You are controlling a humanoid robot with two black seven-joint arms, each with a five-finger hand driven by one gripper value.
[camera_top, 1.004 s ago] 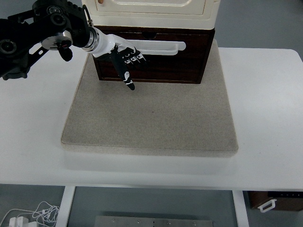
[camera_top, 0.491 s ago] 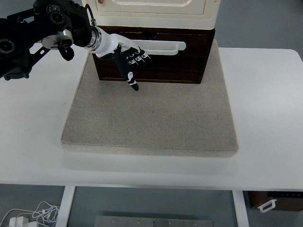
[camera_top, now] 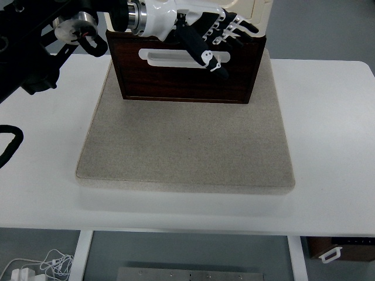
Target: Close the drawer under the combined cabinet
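Note:
The dark brown drawer [camera_top: 181, 82] with a white handle [camera_top: 167, 58] sits under the cream cabinet [camera_top: 261, 13] at the back of the mat. My left arm reaches in from the upper left. Its black and white hand [camera_top: 225, 41] is raised in front of the cabinet's lower edge, above the right part of the drawer front. The fingers [camera_top: 234, 26] are spread and hold nothing, and the thumb [camera_top: 205, 55] points down across the handle's right end. How far the drawer stands out from the cabinet is unclear from this angle. The right arm is out of the picture.
The cabinet stands on a grey mat [camera_top: 187, 146] on a white table [camera_top: 328, 117]. Under the table edge lie white cables [camera_top: 35, 266] at the bottom left and a brown box [camera_top: 343, 249] at the bottom right.
The left hand has risen and swung right, from the drawer front left of the handle up to the cabinet's lower edge. Its fingers have spread.

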